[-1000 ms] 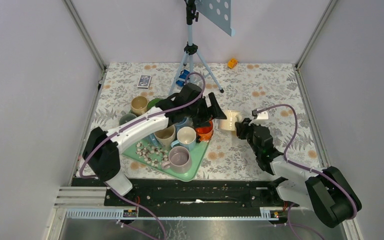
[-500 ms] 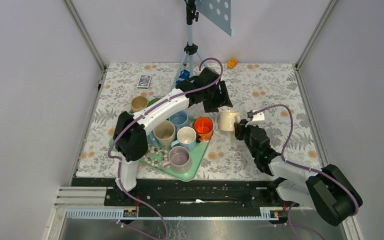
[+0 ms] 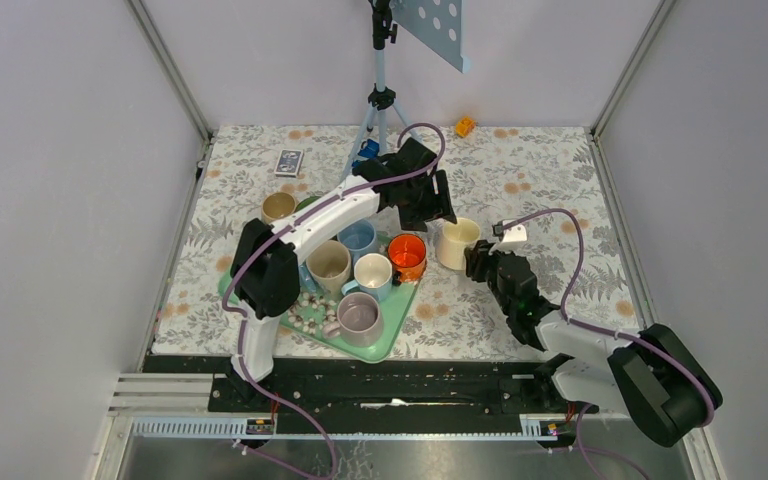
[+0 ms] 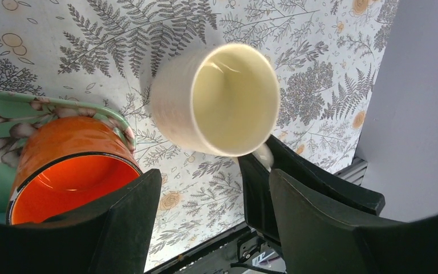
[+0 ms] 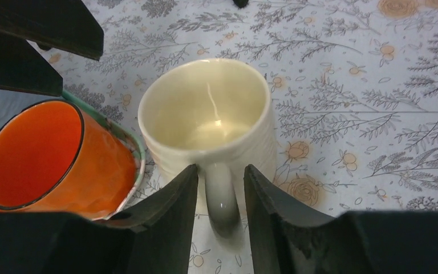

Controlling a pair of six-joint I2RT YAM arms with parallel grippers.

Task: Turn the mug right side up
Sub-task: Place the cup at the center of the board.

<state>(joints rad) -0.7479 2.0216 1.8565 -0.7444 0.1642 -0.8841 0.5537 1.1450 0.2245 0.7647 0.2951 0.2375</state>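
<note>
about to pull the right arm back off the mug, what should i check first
1. Cream mug mouth up: ok, it stands upright.
2. Mug settled on the table: ok, its base sits on the patterned cloth, off the tray.
3. Right gripper free of the handle: ok, its fingers flank the handle with thin gaps.
4. Left gripper out of the way: ok, open and empty, above the mug and not touching it.
5. Orange mug apart from the cream mug: ok, a gap shows between them.
</note>
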